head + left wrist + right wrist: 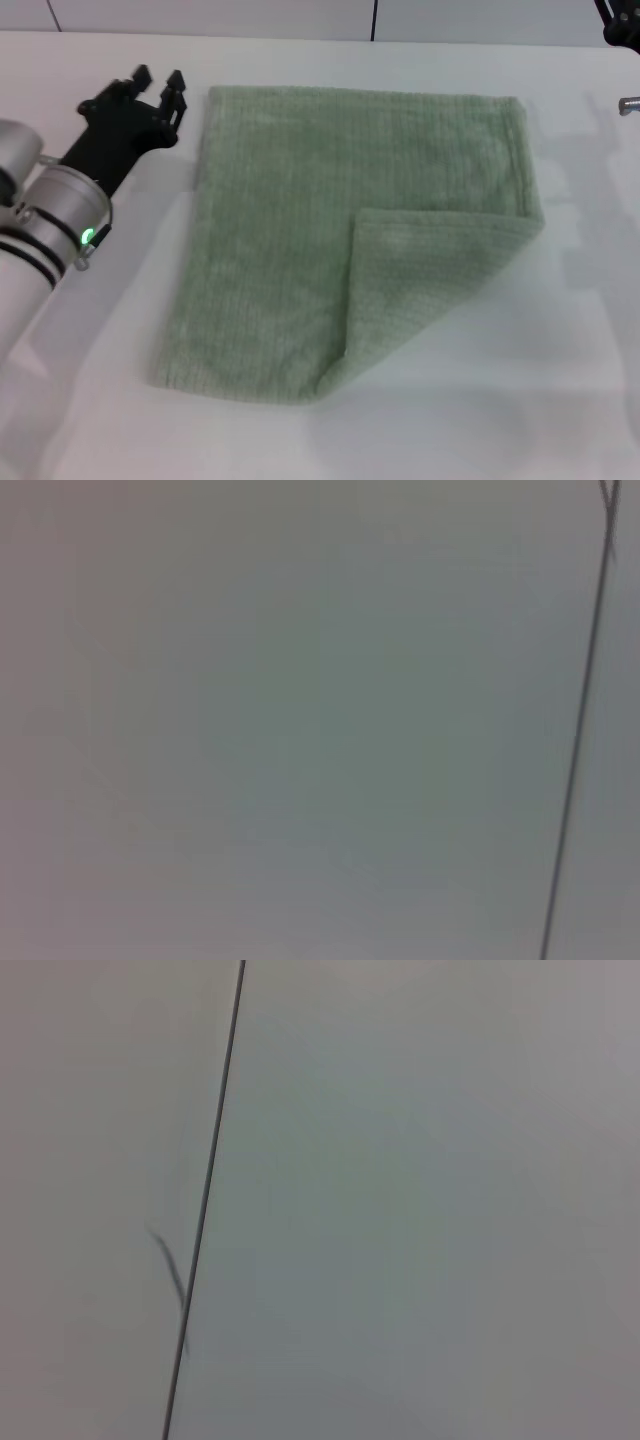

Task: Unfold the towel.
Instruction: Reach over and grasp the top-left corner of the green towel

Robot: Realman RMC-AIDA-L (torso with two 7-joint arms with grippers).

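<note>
Table [560, 400]: white. Towel [290, 230] lies flat at its centre, near-right corner folded over; soft, limp, light, so pinch that flap's tip. Left gripper [160, 84] just beside far-left edge, fingers parted, empty. Right gripper [620, 30]: cannot tell

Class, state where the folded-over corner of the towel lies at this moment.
In the head view, the folded corner lies on the towel, at its near edge on the robot's right, far from the left gripper beside the towel's far left corner.
</note>
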